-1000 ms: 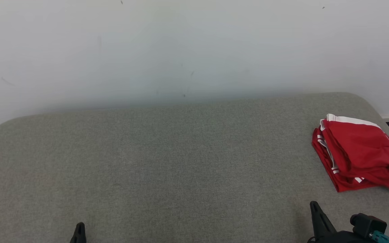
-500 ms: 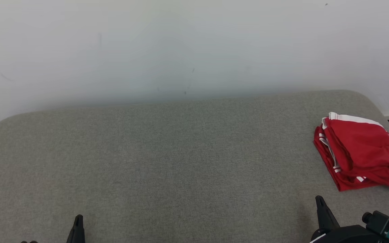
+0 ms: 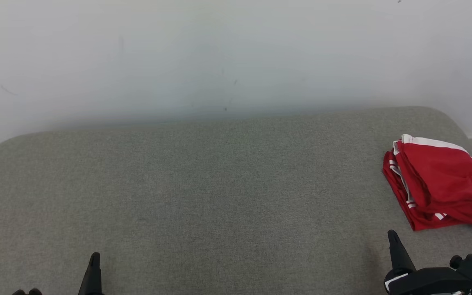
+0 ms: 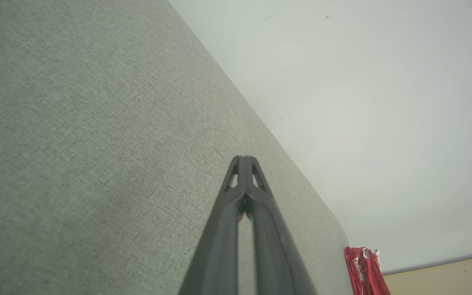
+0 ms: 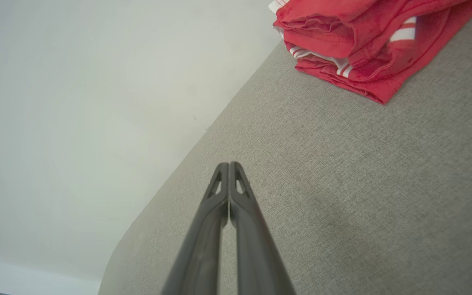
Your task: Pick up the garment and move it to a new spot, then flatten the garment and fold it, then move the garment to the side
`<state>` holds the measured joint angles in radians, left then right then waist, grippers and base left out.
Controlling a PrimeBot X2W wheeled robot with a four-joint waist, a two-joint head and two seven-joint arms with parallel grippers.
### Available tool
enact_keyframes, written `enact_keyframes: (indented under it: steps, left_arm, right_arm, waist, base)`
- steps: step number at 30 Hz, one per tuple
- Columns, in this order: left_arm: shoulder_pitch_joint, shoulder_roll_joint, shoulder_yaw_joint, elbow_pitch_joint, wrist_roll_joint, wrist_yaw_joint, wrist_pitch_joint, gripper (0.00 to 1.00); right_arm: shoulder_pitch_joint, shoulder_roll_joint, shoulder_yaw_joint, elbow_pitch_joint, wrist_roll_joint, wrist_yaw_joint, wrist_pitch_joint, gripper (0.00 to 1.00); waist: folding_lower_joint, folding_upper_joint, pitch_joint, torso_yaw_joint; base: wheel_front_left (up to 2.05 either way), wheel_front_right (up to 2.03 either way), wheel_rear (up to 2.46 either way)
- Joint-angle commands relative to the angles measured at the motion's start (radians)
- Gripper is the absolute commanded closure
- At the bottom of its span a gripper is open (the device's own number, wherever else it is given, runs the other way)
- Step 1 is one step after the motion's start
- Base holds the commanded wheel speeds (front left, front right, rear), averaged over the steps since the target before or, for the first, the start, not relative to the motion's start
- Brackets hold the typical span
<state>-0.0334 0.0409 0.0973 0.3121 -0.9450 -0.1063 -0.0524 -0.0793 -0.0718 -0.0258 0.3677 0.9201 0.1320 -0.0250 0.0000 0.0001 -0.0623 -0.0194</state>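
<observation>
The garment is red with white stripes and lies folded in a small stack at the far right of the grey upholstered surface. It also shows in the right wrist view as the garment and at the edge of the left wrist view as the garment. My right gripper is shut and empty, just in front of the garment and apart from it. My left gripper is shut and empty at the lower left, far from the garment. Both pairs of fingers are pressed together, as the left gripper and the right gripper show.
A plain white wall rises right behind the grey surface. The surface has rounded far corners, and its right edge runs close beside the garment. A wide stretch of bare fabric lies between the two grippers.
Both grippers have risen a little in the head view and stayed shut. The whole picture has shifted slightly, so the camera moved; the garment lies as before.
</observation>
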Motion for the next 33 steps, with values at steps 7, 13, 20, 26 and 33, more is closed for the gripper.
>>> enact_keyframes:
  steps: [7,13,20,26,33]
  left_arm:
    - [-0.031,0.007,0.006,-0.019,-0.095,-0.008,0.022,1.0]
    - [-0.038,0.008,0.007,-0.025,-0.161,-0.009,0.038,1.0]
    - [-0.045,0.008,0.009,-0.031,-0.231,-0.012,0.057,1.0]
    - [-0.051,0.009,0.01,-0.035,-0.29,-0.014,0.072,1.0]
    - [-0.056,0.009,0.012,-0.04,-0.354,-0.017,0.089,1.0]
  right_arm:
    - [-0.024,0.003,-0.015,-0.028,0.095,-0.001,0.019,1.0]
    - [-0.027,0.005,-0.024,-0.039,0.163,-0.001,0.033,1.0]
    - [-0.029,0.008,-0.034,-0.051,0.239,-0.001,0.049,1.0]
    - [-0.031,0.01,-0.041,-0.06,0.299,-0.001,0.061,1.0]
    - [-0.031,0.012,-0.05,-0.071,0.366,-0.001,0.075,1.0]
  waist:
    - [0.0,-0.0001,0.006,0.002]
    - [0.0,-0.0001,0.011,0.003]
    - [0.0,-0.0001,0.017,0.005]
    - [0.0,-0.0001,0.022,0.007]
    - [0.0,-0.0001,0.028,0.009]
  base:
    - [0.0,0.0,0.0]
    - [0.0,0.0,0.0]
    - [0.0,0.0,0.0]
    - [0.0,0.0,0.0]
    - [0.0,0.0,0.0]
